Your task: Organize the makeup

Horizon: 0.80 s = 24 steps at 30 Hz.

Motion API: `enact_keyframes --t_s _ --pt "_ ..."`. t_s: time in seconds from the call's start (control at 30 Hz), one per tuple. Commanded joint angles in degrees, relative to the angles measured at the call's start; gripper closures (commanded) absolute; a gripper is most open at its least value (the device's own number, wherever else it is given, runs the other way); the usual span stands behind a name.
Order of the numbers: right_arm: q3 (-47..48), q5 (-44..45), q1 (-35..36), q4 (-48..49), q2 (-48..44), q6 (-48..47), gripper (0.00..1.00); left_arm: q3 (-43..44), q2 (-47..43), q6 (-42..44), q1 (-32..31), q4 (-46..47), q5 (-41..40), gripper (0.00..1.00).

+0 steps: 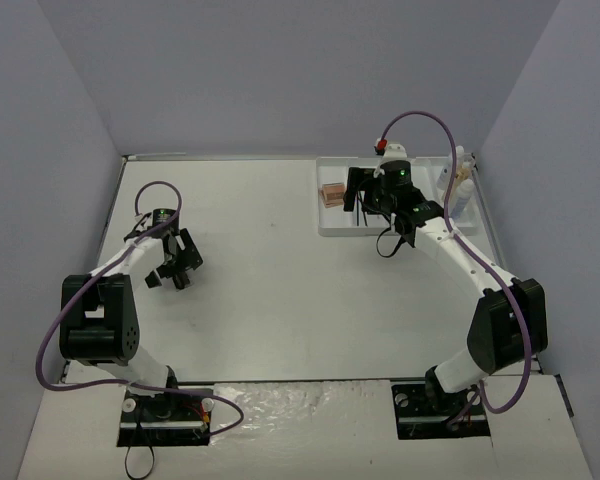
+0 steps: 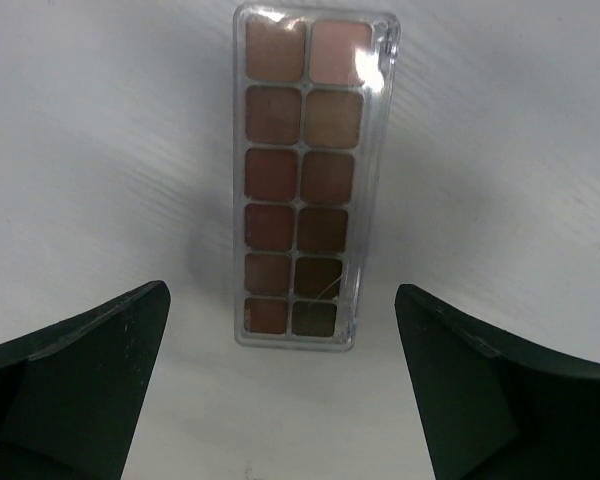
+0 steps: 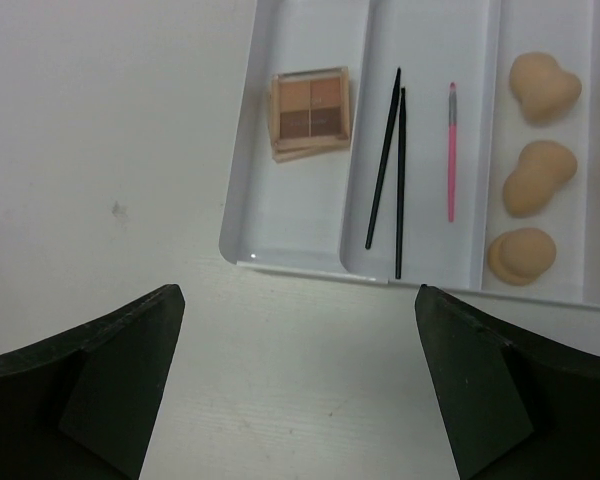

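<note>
Clear twelve-pan brown eyeshadow palette lies on white bench, long axis running straight away from left tool, jaws spread; right tool likewise spread.

1. The left arm is bent sharply at the elbow, with its wrist angled forward.
2. The left gripper points downward, jaws spread wide.
3. The right arm stretches far forward.
4. The right gripper gapes, holding nothing.
</note>
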Motion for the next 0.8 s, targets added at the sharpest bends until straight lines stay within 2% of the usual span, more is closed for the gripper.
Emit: enact_keyframes --t_s 0.0,0.2,0.3,0.37,0.57,0.77 --pt "-1.99 -3.22 -0.32 3.55 -5.63 1.97 0.02 3.35 1.13 1.39 2.74 5.20 2.38 0.07" --pt "-4.10 -4.48 -0.32 3.87 -7.80 2.20 0.02 1.80 3.65 0.47 3.40 6.68 5.77 0.20" --pt "-4.29 -4.52 -0.32 3.96 -8.35 1.90 0.02 -0.05 3.94 -0.68 3.35 7.39 7.58 0.30" --pt "-4.20 -5.07 -0.32 3.96 -8.52 1.85 0.02 -1.14 3.52 -1.60 3.31 8.10 7.88 0.43" --pt "-4.83 -7.13 -0.32 5.35 -9.74 1.77 0.02 -3.78 1.14 -1.94 2.73 8.40 9.27 0.65" --pt "-4.29 -15.22 -0.23 5.81 -9.85 3.55 0.01 -1.69 -4.38 -0.33 -1.78 6.88 12.54 0.71"
